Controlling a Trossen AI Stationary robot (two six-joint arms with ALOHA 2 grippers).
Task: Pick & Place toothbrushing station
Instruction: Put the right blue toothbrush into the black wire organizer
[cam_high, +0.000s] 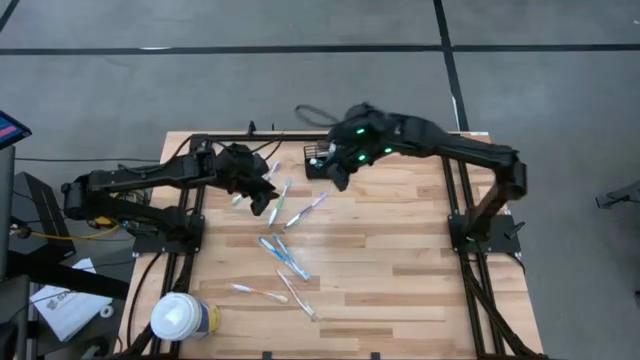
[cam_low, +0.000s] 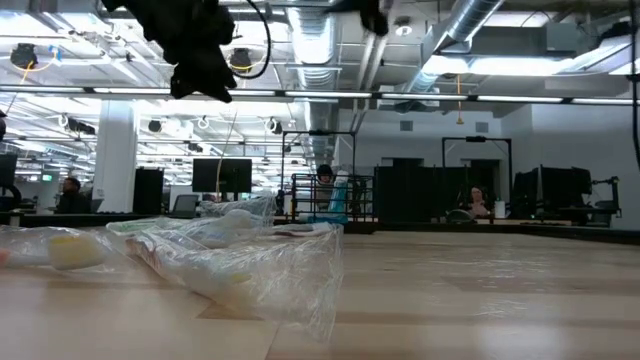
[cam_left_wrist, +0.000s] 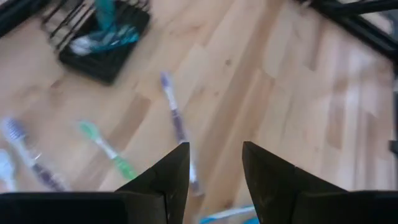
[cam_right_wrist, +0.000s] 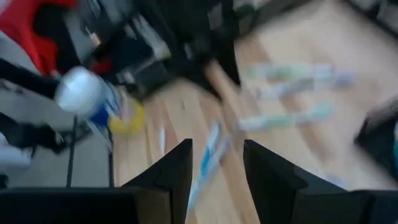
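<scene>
Brushes (cam_high: 283, 253) lay scattered over the table (cam_high: 400, 270), several near its middle and two more toward the near edge, while the basket (cam_high: 316, 157) stood at the far edge, just beside the right gripper (cam_high: 335, 170). In the left wrist view the basket (cam_left_wrist: 99, 37) already held a teal tube and what looked like a brush or two.

The left gripper (cam_high: 265, 188) hovered over the cluster closest to the basket, its jaws parted with nothing between them; its wrist view showed a purple brush (cam_left_wrist: 177, 127) lying almost in line with the gap and a green brush (cam_left_wrist: 109, 152) off to one side. The right gripper's jaws also stood apart and empty, raised above the table.

The step in hand appeared to be picking the next brush. To do it well, the left gripper should probably choose the purple brush, turn so the fingers (cam_left_wrist: 165, 180) straddle the handle crosswise, and close on the middle of the handle, not the bristle end. It lay clear of its neighbours, so a straight descent ought not to disturb them. Slim handles flat on wood could slip, so the fingertips would need to reach the surface before closing. The cup (cam_high: 182, 318) at the near corner stood well apart.
</scene>
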